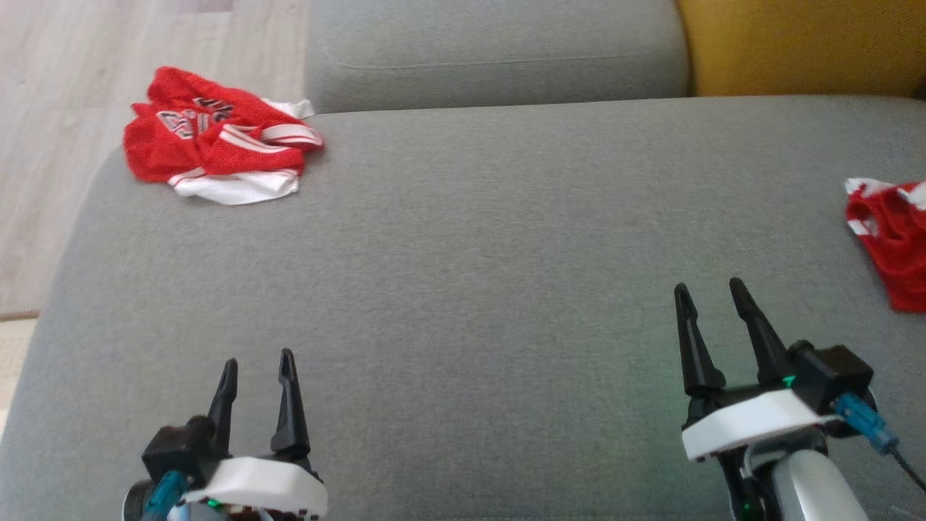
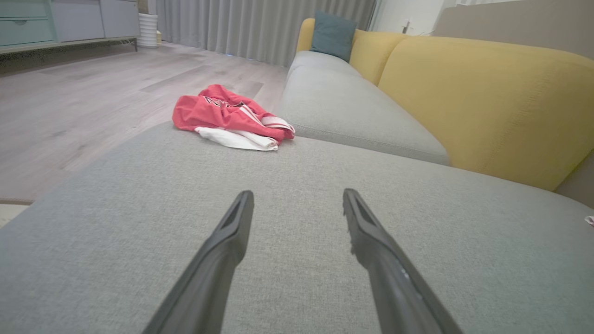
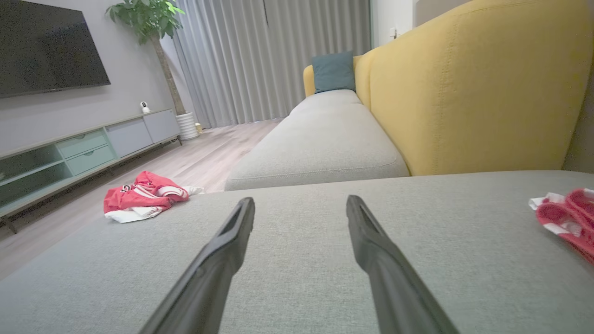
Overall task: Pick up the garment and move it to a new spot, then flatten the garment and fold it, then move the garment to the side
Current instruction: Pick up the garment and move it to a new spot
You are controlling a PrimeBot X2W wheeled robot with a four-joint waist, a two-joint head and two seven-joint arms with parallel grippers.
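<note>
Garment (image 1: 217, 137) lies crumpled at upper left, untouched, while left gripper (image 1: 258, 358) and right gripper (image 1: 708, 284) hover low, jaws apart, seemingly poised to reach.

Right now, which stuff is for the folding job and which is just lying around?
For the job: crumpled red-and-white garment, maybe the red-and-white cloth at the right edge, grey fabric cushion.
Lying about: teal square pillow, leafy potted plant.

I saw one red-and-white garment (image 1: 217, 141) crumpled in a heap at the far left corner of the grey cushion (image 1: 463, 289); a second red-and-white garment (image 1: 893, 235) lay bunched at the right edge.
</note>
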